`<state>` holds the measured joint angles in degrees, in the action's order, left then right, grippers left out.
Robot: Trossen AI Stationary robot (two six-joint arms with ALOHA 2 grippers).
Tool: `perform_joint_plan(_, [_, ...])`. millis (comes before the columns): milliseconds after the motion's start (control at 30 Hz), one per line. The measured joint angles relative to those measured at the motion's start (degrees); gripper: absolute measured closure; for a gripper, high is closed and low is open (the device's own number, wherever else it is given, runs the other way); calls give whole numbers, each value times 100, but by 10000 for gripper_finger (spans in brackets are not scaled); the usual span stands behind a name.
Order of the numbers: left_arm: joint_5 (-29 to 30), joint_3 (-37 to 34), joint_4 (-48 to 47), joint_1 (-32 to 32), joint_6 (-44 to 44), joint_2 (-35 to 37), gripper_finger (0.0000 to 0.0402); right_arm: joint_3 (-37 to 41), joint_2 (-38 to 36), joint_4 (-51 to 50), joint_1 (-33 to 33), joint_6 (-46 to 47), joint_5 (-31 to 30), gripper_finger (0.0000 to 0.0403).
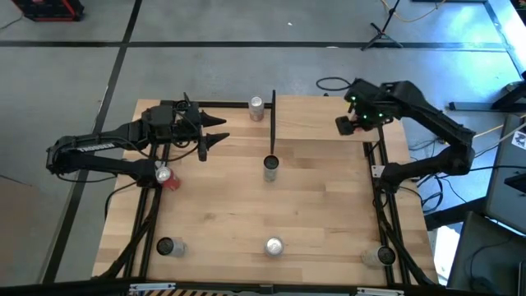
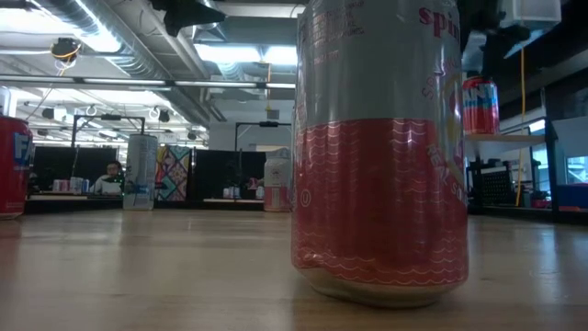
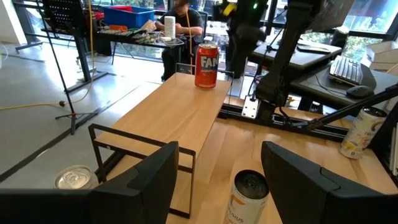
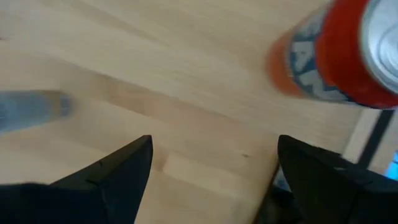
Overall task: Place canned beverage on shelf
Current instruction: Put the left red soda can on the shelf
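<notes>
An orange can stands upright on the far end of the pale shelf, a board edged by thin black posts. My right gripper hangs open above the shelf board, pointing down, with the orange can off to one side, apart from its fingers. My left gripper is open and held level above the table's left part. It faces a dark-topped can on the tabletop without touching it. A silver can stands beside the shelf's near end.
More cans stand on the plank tabletop: a red one under the left arm, one at mid table, and three along the near edge. A person sits at a desk beyond the table.
</notes>
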<state>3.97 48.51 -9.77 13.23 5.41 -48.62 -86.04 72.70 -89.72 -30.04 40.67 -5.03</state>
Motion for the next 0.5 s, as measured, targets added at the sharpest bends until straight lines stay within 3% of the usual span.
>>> perform_joint_plan(200, [3, 0, 52, 1, -2, 2, 176, 470, 26, 355, 2, -235, -507, 70])
perform_joint_plan(300, [2, 0, 52, 2, -2, 2, 176, 520, 27, 524, 2, -355, -518, 70])
perform_joint_plan(500, [2, 0, 49, 2, -2, 2, 176, 518, 25, 565, 2, -631, -1198, 70])
